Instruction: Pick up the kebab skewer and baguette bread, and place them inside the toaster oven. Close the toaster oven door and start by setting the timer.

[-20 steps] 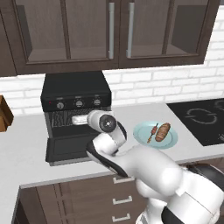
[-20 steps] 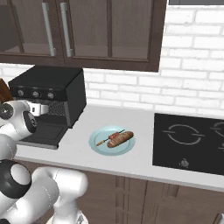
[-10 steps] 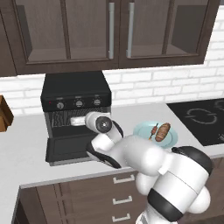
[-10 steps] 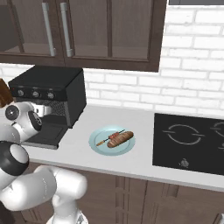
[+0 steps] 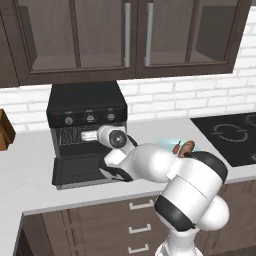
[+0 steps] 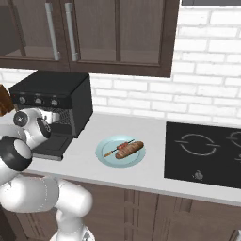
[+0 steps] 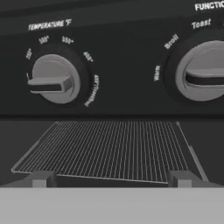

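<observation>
**Open claw facing the oven's control panel, food waiting on the plate**

The white counter [image 6: 84, 141] is running along under the brick wall, carrying everything here. At its right end the black cooktop [image 6: 203, 150] is sitting flush in the surface. The toaster oven [image 5: 86, 107] is standing at the left against the wall, and the toaster oven door [image 5: 80, 170] is lying folded down flat in front of it, leaving the cavity open. Inside, the wire rack [image 7: 109, 148] is showing bare in the hand view.

The arm is reaching leftward across the counter, with the hand sitting right at the oven's front, just below the row of knobs. The gripper [image 7: 111, 179] is standing wide open, its two tips well apart at the near edge of the rack and gripping nothing. Directly ahead of it the temperature knob [image 7: 52, 81] and the function knob [image 7: 203, 78] are filling the panel.

Well to the right of the oven, between it and the cooktop, the pale blue plate [image 6: 104, 156] is resting on the counter. The baguette bread [image 6: 130, 149] is lying on it, with the kebab skewer [image 6: 117, 149] lying just beside it on the side nearer the oven; they appear to be touching, though at this size it is hard to be sure. In the left base view the arm's shoulder is covering most of the plate, with the loaf's end peeking above it
</observation>
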